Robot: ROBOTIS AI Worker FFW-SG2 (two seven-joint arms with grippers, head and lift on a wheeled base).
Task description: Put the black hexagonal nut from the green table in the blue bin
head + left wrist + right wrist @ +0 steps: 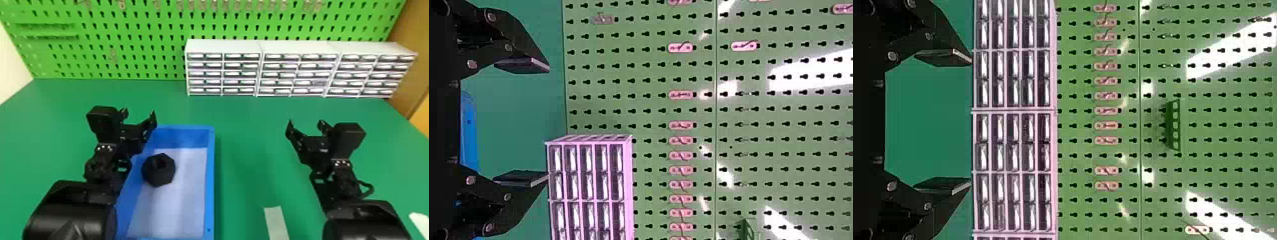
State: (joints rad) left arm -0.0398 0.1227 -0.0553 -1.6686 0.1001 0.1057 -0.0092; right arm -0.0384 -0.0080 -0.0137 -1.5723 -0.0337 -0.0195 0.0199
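Left arm [70, 210] and right arm [364, 220] are closest in the head view, left hand [139, 113] by the bin's [210, 178] far left corner, nut [158, 169] inside near its left edge. Placing looks done imo, just retract. Left wrist view: left hand released, empty. Right wrist view: right hand [972, 122], same deal.

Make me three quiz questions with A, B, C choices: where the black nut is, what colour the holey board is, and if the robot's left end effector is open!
1. Where is the black nut?
A) On the drawers
B) In the blue bin
C) Between the fingers

2. What colour is the holey board?
A) Red
B) Yellow
C) Green

3. How is the left end effector?
A) Open
B) Shut, empty
C) Shut on the nut

Answers:
1 B: the nut lies inside the bin's walls.
2 C: green shows around the holes.
3 A: its fingers stand wide apart.
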